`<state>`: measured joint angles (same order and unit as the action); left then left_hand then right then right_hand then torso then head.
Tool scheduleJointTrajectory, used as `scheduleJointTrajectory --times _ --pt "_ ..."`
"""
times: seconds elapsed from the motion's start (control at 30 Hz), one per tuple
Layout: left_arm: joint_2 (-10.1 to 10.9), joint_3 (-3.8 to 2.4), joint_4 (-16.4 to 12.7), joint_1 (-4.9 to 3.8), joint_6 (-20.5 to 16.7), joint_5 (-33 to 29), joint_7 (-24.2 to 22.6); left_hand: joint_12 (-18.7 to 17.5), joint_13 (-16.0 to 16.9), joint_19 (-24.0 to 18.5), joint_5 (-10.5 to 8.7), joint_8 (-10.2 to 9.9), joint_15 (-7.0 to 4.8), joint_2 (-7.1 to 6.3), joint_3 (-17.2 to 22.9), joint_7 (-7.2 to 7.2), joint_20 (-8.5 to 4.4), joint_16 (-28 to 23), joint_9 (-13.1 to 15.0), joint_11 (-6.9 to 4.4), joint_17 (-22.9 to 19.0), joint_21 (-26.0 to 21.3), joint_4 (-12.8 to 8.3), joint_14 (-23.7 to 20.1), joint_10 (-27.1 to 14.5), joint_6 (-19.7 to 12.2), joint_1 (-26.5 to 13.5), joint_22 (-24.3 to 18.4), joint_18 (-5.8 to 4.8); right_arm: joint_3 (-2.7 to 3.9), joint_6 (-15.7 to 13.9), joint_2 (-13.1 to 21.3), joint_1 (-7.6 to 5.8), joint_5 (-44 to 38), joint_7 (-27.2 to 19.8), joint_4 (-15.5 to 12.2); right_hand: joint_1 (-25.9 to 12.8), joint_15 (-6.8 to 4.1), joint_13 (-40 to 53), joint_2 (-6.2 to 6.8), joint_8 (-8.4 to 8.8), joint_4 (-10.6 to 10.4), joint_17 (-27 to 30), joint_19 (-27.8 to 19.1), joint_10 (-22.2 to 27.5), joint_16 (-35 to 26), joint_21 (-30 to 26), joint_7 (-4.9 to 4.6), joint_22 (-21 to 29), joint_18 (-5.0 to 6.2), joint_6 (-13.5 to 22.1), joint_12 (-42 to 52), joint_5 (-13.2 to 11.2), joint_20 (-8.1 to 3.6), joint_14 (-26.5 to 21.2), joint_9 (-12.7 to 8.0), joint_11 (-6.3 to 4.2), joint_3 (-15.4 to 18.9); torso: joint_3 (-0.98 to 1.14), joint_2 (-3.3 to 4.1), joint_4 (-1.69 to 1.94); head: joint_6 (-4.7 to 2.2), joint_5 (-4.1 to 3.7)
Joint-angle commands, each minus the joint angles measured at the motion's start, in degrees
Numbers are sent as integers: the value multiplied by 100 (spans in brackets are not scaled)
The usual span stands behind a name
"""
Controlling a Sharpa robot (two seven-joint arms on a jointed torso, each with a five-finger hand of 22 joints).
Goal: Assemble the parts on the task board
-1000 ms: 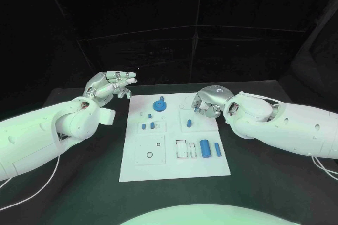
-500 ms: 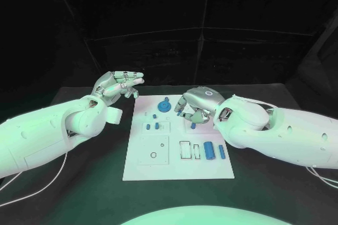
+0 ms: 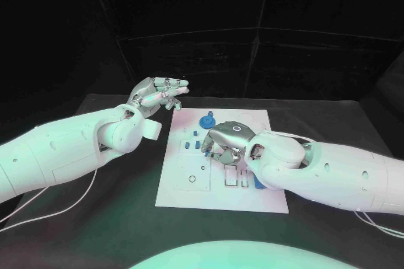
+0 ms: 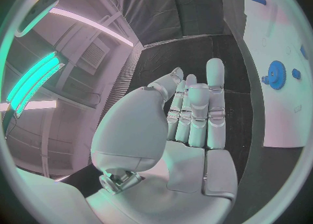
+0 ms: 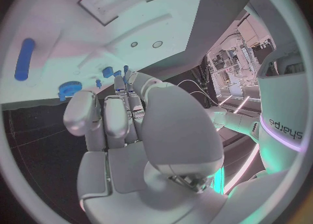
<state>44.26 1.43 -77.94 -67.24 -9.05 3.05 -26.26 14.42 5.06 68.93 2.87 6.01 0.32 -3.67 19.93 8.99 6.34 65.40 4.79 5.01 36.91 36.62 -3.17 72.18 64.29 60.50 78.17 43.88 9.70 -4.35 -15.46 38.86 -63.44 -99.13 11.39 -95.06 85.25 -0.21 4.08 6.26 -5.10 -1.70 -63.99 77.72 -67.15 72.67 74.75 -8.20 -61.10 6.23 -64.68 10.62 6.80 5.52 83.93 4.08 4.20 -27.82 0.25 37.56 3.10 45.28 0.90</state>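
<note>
Black worktop (image 3: 101, 216) carries the task board (image 3: 190, 193); right hand (image 3: 223, 142) hovers centrally, a small blue part pinched in its fingertips, ready to place it; left hand (image 3: 157, 94), at 11 o'clock, empty, fingers curled, keeps clear

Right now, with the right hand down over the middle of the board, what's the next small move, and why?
Probably lower the right hand a little and set the small blue part it holds in its place on the board. It hangs over the middle of the task board, and the small blue part is pinched in its fingertips. The left hand is raised off the board's far corner, holding nothing.
</note>
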Motion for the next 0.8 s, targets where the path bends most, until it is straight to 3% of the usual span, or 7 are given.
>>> scheduleJointTrajectory --times 0.03,0.3,0.8 --pt "-15 -5 -3 -10 22 -24 -65 22 8 -32 18 34 8 -1 2 14 -16 -25 -1 7 -5 -18 -39 -41 -20 7 34 -5 80 -11 249 -63 37 30 -127 68 -48 -46 1 -10 30 -9 10 28 -41 30 8 -23 7 -57 -30 3 5 -13 186 1 5 -39 5 -1 4 25 48" --pt "-33 -5 4 -10 26 -24 -64 27 9 -31 18 35 9 -2 -1 15 -15 -22 -1 8 0 -22 -38 -39 -22 7 31 -8 80 -35 362 -185 118 -8 -135 227 -82 -40 -2 -5 42 -2 18 21 -30 29 4 -31 15 -56 -21 -7 9 -11 184 -1 13 -51 2 -2 -4 69 119" --pt "-45 -5 24 -10 41 -24 -52 27 9 -31 18 35 9 -2 -1 15 -15 -22 -1 8 0 -22 -38 -39 -22 7 31 -8 80 -39 385 -246 156 -21 -214 221 -92 -39 -3 -1 44 -1 15 22 -30 32 6 -32 11 -57 -19 -8 11 -10 184 -2 14 -52 -2 -6 1 126 175"
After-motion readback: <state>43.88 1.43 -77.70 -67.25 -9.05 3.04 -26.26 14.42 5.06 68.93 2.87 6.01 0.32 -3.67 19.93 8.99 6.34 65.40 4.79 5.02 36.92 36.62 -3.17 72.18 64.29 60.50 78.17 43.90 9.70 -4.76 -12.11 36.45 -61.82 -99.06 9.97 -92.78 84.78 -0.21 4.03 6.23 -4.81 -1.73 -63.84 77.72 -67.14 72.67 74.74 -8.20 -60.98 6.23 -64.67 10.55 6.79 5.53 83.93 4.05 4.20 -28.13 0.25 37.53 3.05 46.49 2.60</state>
